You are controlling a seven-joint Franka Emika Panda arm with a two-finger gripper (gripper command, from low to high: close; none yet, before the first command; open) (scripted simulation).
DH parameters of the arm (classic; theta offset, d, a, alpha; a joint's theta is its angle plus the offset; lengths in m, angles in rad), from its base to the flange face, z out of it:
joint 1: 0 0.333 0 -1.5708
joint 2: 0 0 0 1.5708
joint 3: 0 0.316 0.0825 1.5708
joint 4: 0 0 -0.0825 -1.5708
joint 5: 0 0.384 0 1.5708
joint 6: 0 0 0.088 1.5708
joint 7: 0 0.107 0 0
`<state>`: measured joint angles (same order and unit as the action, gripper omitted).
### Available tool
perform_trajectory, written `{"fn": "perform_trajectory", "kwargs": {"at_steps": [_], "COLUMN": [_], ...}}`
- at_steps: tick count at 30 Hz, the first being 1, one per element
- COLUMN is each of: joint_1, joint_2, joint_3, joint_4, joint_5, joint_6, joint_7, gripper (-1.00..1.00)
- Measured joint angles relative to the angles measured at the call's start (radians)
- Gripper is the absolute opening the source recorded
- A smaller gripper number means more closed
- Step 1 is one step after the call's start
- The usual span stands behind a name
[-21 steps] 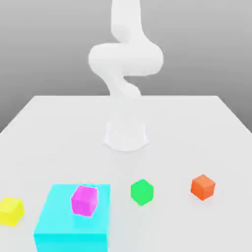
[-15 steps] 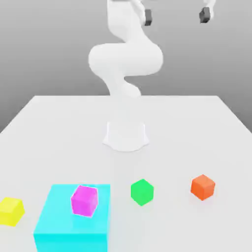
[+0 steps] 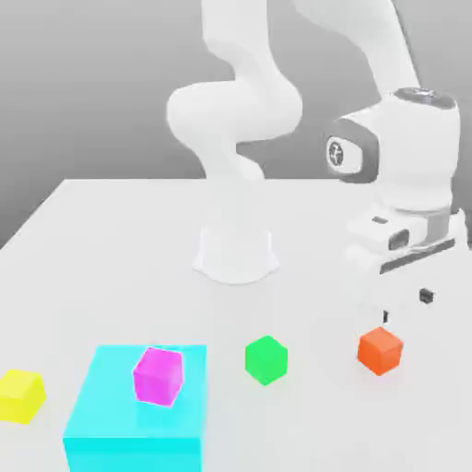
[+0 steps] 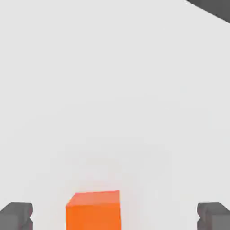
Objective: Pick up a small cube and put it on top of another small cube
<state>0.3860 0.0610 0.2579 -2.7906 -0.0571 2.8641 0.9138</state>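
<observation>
Arm (image 3: 415, 152) has swung down into the exterior view's right side since the earlier frame, where only the tool's tips hung up near the top edge. Cubes and block haven't moved.

Largest first. White table (image 3: 304, 217), arm base standing toward its far side. Arm is white, with dark grey trim around the joint housings. A round dark emblem sits on the joint cap facing the camera; can't read it. No legible text on the arm, cubes or block.

Cyan block (image 3: 138, 396) is at the near edge, exterior view's left. Magenta cube (image 3: 159, 376) rests on top of it, turned slightly.

Tool (image 3: 406, 307) is spread wide, nothing between its fingers (image 4: 17, 215) gripped. It's down low, just behind and above the orange-red cube (image 3: 380, 351). That cube sits on the table, exterior view's right, one corner toward the camera. In the hand view it shows between the two fingers, clear of both.

Green cube (image 3: 266, 360) is on the table between the cyan block and the orange-red cube, touching neither. Yellow cube (image 3: 21, 396) is at the exterior view's far left, apart from the block.
</observation>
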Motion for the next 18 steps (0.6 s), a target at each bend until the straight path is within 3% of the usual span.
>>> {"fn": "perform_trajectory", "kwargs": {"at_steps": [6, 7, 14, 18], "joint_1": [0.129, 0.142, 0.143, 0.075], "joint_2": [0.219, 0.240, 0.238, 0.116], "joint_3": [-0.164, -0.180, -0.181, -0.092], "joint_4": [0.033, 0.038, 0.037, 0.011], "joint_5": [-0.175, -0.188, -0.192, -0.107], "joint_6": [0.170, 0.187, 0.186, 0.089], "joint_7": [0.132, 0.143, 0.146, 0.080], "gripper": [0.00, -1.00, -1.00, -1.00]}}
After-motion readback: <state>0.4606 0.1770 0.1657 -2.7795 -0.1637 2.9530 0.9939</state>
